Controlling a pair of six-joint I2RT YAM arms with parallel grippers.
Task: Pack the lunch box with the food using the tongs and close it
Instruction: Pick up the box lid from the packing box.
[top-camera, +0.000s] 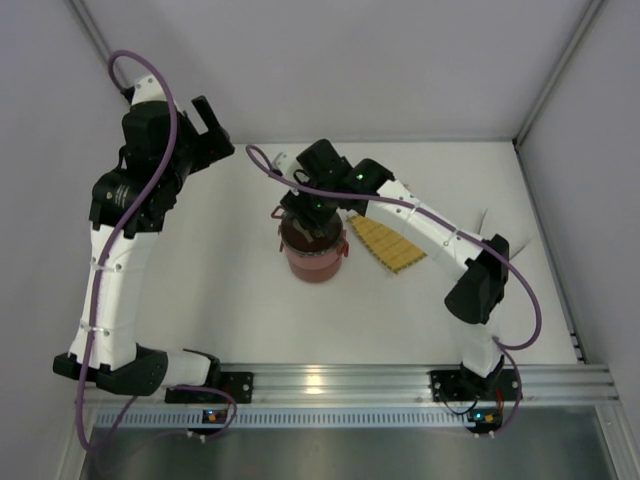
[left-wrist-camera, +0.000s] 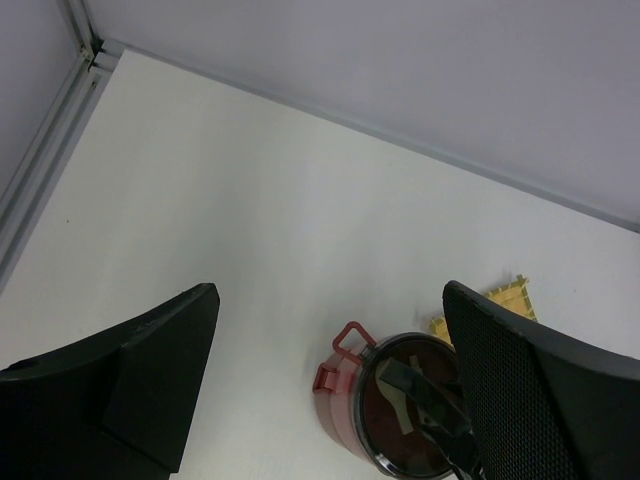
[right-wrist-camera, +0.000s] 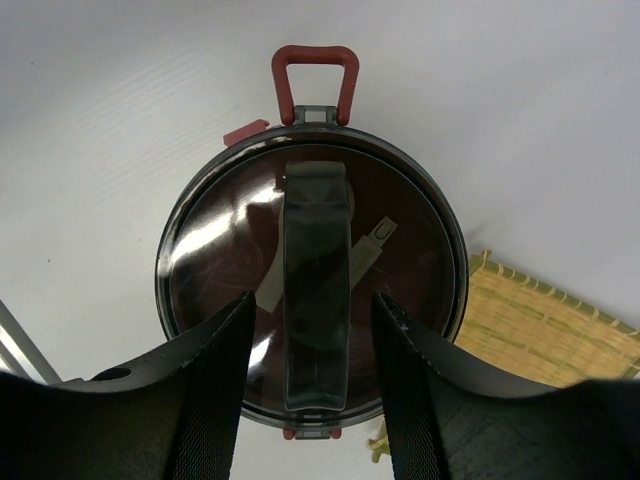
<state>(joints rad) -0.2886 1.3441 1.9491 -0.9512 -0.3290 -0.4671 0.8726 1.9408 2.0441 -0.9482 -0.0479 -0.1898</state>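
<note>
Your box (top-camera: 316, 266) stands stacked in the middle of the surface (top-camera: 200, 290), just left of the mat (right-wrist-camera: 550, 320). Its lid is on and no loose food shows, so packing looks done and closing nearly so, though you can't tell from here whether the red clasp (right-wrist-camera: 315, 80) at its far rim is fastened. Your right gripper (right-wrist-camera: 313, 300) hangs right over the lid, jaws part open astride the handle (right-wrist-camera: 316, 220) with a sliver of gap each side and gripping nothing, while your left gripper (left-wrist-camera: 320, 300) is raised at the far left, jaws wide apart and empty.
</note>
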